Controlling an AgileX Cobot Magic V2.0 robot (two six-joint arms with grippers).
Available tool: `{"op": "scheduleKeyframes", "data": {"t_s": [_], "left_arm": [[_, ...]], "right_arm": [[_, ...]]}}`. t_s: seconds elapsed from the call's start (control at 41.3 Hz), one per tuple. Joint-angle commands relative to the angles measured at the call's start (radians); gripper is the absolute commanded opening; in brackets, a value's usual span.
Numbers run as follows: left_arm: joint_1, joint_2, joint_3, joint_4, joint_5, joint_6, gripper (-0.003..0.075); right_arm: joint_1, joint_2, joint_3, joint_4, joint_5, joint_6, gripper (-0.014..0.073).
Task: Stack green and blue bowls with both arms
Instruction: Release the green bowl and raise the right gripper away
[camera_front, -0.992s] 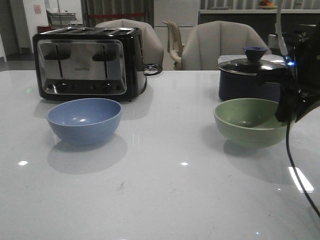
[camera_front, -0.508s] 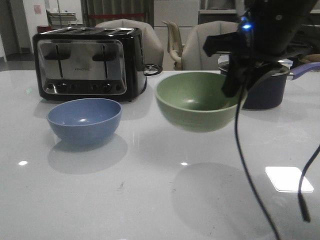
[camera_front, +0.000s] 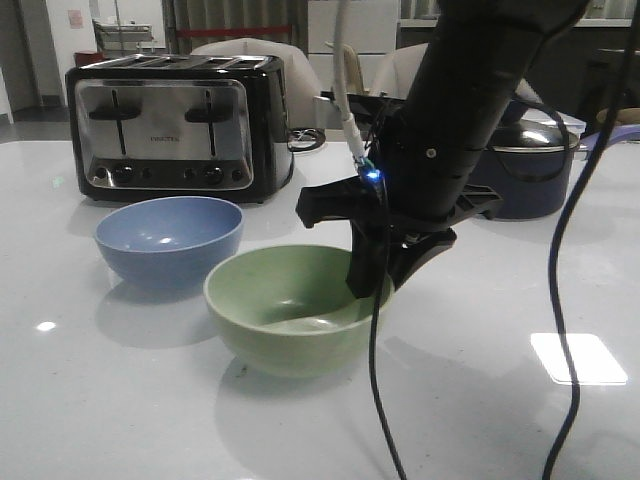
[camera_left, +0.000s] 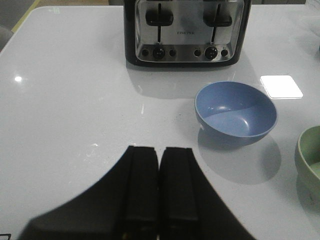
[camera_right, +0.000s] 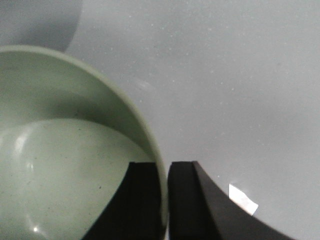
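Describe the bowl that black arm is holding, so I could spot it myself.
Find the black and chrome toaster at the table's back left. In front of it sits a blue bowl, and beside that, nearer the camera, the green bowl. It alone is sage green, its rim pinched by the right gripper.

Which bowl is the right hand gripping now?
The green bowl: the right hand pinches its rim, one finger inside, one outside. The blue bowl sits untouched nearer the toaster.
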Motion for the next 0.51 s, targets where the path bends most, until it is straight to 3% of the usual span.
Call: {"op": "scheduleKeyframes", "data": {"t_s": [0.0, 0.097, 0.315, 0.484], "left_arm": [[-0.008, 0.012, -0.030, -0.006, -0.083, -0.012, 0.0101], [-0.008, 0.012, -0.030, -0.006, -0.083, -0.012, 0.0101], [-0.008, 0.012, -0.030, -0.006, -0.083, -0.012, 0.0101], [-0.008, 0.012, -0.030, -0.004, -0.083, -0.012, 0.0101]], "right_arm": [[-0.001, -0.052, -0.032, 0.012, -0.055, -0.012, 0.0393], [-0.001, -0.074, -0.037, -0.002, -0.042, -0.012, 0.0463], [0.001, -0.240, 0.013, -0.067, -0.040, -0.012, 0.0463], [0.001, -0.462, 0.162, -0.184, -0.041, -0.012, 0.0463]]}}
